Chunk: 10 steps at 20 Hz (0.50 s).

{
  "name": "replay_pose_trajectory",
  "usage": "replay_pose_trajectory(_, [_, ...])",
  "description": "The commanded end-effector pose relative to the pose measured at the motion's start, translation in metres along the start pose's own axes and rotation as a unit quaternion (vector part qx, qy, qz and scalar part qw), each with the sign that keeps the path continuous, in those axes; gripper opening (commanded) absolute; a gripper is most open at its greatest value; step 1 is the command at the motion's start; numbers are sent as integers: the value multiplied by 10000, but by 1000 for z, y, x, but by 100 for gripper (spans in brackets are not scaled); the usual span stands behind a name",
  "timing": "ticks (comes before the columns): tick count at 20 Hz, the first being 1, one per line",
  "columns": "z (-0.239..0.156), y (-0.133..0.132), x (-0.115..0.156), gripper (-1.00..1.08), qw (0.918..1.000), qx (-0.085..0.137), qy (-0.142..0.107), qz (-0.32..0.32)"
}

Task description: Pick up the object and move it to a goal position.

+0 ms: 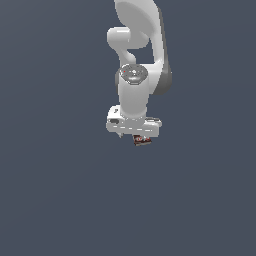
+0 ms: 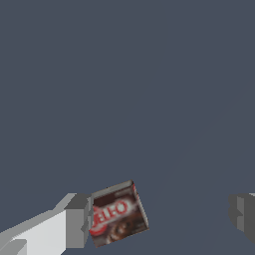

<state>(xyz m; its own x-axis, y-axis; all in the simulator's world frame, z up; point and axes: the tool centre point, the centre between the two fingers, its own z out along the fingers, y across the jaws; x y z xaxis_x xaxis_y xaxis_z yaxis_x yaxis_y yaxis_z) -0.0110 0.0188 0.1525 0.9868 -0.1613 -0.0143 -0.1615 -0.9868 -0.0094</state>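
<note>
Alignment is what I'm watching from my seat, because the object [image 2: 117,214] does not sit midway in the hand [image 2: 162,219]. In the wrist view the small dark red-brown box with its whitish lettering lies right against one finger [image 2: 77,221], touching it or very nearly so, while the other finger [image 2: 242,213] stands well apart across a wide gap. So I read the hand as released, spread far wider than the box, gripping nothing. The box is turned a little askew to the line between the fingers, its printed face up toward the camera, and its longer side runs roughly along that line, though the tilt makes me unsure. In the exterior view the arm [image 1: 135,95] points straight down and the object [image 1: 142,140] peeks out just under the hand [image 1: 134,131], toward the exterior view's right; I take it to be resting on the flat grey surface [image 1: 55,200], but I cannot tell how much height is left. No goal marker shows in either picture. My judgement: closing from here would have the far finger sweep the box in, and the skew may make it twist.
</note>
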Motion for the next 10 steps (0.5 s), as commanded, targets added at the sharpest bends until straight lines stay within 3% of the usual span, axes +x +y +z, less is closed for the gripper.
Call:
replay_pose_trajectory(1, [5,-3,-4,100,9996,6,-1,276])
replay_pose_trajectory(10, [23,-15,-19,100,9904,21,-3,1385])
